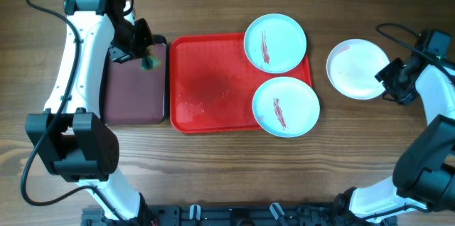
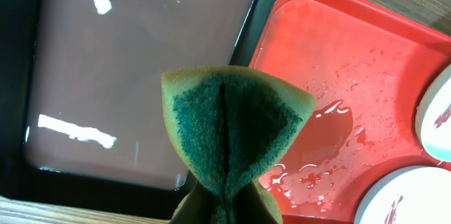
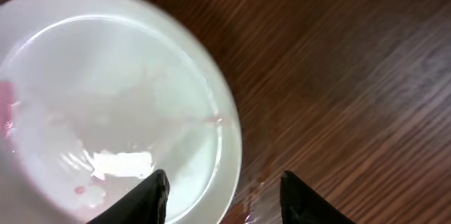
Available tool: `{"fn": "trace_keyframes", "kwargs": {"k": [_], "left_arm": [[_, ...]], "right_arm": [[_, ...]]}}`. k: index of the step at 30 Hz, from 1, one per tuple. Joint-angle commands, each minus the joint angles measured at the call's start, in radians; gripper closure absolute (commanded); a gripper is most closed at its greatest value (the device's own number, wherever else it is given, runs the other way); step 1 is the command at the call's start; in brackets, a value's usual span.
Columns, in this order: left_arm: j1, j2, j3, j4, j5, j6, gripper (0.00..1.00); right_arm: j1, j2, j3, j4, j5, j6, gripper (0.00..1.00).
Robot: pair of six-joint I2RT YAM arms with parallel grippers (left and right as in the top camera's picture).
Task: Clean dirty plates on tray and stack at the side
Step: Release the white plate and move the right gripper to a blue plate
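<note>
Upper left: left gripper (image 1: 146, 55) clamps sponge (image 2: 232, 132) above maroon tray (image 1: 135, 87). Far right on desk: right gripper (image 3: 224, 178) spread wide astride white plate (image 1: 355, 70). I reckon we're between plates; next, right gripper to a streaked blue plate (image 1: 275, 43) on red tray (image 1: 206, 77).

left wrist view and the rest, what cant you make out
- Left jaws: hidden behind the pinched sponge in the left wrist view; too small overhead.
- White plate: cut off by the left and bottom edges, blurred, right wrist view.
- Pale-blue plates: only slivers at the right edge, left wrist view.
</note>
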Motion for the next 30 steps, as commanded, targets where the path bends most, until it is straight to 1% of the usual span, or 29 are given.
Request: {"fn": "trace_keyframes", "kwargs": {"k": [1,3,6,9,13,16,17,18,24,26,27,28,29,30], "left_arm": [[-0.002,-0.004,0.006,-0.005,-0.002,-0.009,0.96],[-0.002,-0.004,0.006,-0.008,-0.003,-0.009,0.96],[-0.002,-0.004,0.006,-0.008,-0.002,-0.009,0.96],[-0.002,-0.004,0.006,-0.008,-0.003,-0.009,0.96],[-0.002,-0.004,0.006,-0.008,-0.003,-0.009,0.96],[-0.002,-0.004,0.006,-0.008,-0.003,-0.009,0.96],[-0.002,-0.004,0.006,-0.007,-0.003,-0.009,0.96],[-0.002,-0.004,0.006,-0.008,-0.003,-0.009,0.96],[-0.002,-0.004,0.006,-0.008,-0.003,-0.009,0.96],[-0.002,-0.004,0.006,-0.008,-0.003,-0.009,0.96],[-0.002,-0.004,0.006,-0.008,-0.003,-0.009,0.96],[-0.002,-0.004,0.006,-0.008,-0.003,-0.009,0.96],[-0.002,-0.004,0.006,-0.008,-0.003,-0.009,0.96],[-0.002,-0.004,0.006,-0.008,-0.003,-0.009,0.96]], "right_arm": [[0.011,-0.037,0.068,-0.085,-0.27,-0.156,0.48],[0.045,-0.055,0.103,-0.171,-0.357,-0.208,0.48],[0.115,-0.068,0.104,-0.248,-0.362,-0.221,0.48],[0.196,-0.066,0.081,-0.268,-0.341,-0.233,0.48],[0.281,-0.058,0.025,-0.265,-0.282,-0.23,0.48],[0.323,-0.058,-0.037,-0.249,-0.275,-0.231,0.49],[0.333,-0.058,-0.058,-0.24,-0.27,-0.231,0.53],[0.338,-0.058,-0.075,-0.232,-0.264,-0.228,0.55],[0.348,-0.058,-0.213,-0.095,-0.264,-0.225,0.58],[0.348,-0.058,-0.24,-0.059,-0.264,-0.225,0.64],[0.348,-0.058,-0.241,-0.053,-0.264,-0.225,0.74],[0.348,-0.058,-0.241,-0.048,-0.264,-0.222,0.8],[0.348,-0.058,-0.241,-0.04,-0.264,-0.221,0.91],[0.348,-0.058,-0.241,-0.036,-0.264,-0.212,0.95]]}}
